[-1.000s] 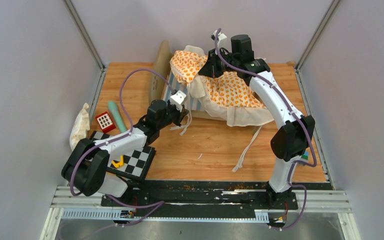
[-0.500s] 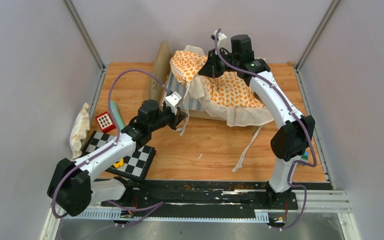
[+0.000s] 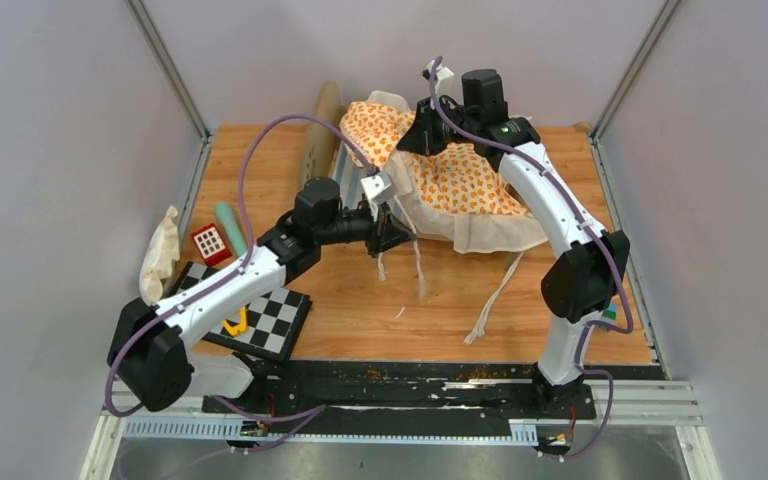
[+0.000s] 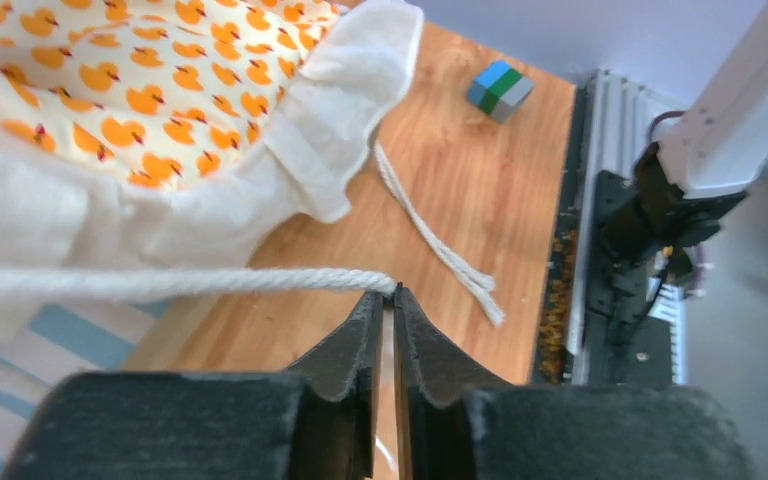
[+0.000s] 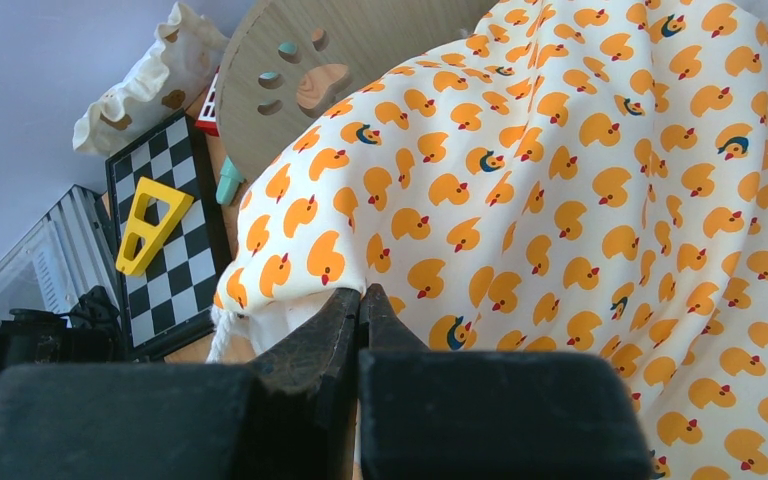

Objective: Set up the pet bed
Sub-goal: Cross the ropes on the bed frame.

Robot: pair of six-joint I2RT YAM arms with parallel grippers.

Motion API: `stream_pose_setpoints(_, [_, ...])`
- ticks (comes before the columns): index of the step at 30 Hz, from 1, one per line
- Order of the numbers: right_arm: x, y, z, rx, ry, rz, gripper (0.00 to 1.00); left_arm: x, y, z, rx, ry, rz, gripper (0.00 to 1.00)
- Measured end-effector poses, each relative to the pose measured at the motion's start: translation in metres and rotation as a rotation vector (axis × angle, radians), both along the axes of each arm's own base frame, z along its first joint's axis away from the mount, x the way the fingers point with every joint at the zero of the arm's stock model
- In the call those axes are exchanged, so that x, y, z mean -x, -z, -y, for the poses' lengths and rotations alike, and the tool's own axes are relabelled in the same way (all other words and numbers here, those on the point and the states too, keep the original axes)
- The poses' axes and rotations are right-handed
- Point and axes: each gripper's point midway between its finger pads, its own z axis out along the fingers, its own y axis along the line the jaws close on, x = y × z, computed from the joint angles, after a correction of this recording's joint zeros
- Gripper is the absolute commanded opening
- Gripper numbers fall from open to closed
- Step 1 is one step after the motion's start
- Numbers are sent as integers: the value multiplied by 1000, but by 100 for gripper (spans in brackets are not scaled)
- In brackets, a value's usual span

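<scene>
Left jaws pinch tie cord (image 4: 160, 282) (taut); right jaws grip cushion (image 5: 580, 150).

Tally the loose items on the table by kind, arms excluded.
Bed frames: 1, pet bed
Soft pieces: 2, duck cushion, white pillow
Boards: 1, checkerboard
Small props: 4, yellow piece, red tile block, teal stick, blue-green cube
Total: 8
</scene>
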Motion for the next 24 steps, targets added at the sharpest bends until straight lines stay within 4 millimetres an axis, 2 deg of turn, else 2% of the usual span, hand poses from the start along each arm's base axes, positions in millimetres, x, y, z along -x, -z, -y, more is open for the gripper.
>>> stream_pose_setpoints(3, [0,0,0,1,0,-1,0,-17,9,10,-33,-17,-3,40])
stream_pose_setpoints(6, [0,1,0,1,0,-2,0,-39,39,8,-120,-98,-19,56])
stream_pose_setpoints(8, [0,1,0,1,0,-3,0,-49,64,0,-193,-160,-38,72])
stream_pose_setpoints(10, [0,1,0,1,0,-3,0,-55,80,-8,-240,-208,-34,79])
stream_pose_setpoints(14, [0,1,0,2,0,-3,0,-61,99,-23,-301,-276,-23,82])
stream_pose_setpoints(17, [0,1,0,2,0,-3,0,-60,101,-32,-317,-300,-2,81])
stream_pose_setpoints(21, [0,1,0,2,0,-4,0,-52,88,-47,-299,-338,44,75])
stream_pose_setpoints(24, [0,1,0,2,0,-4,0,-53,70,-63,-254,-389,90,69])
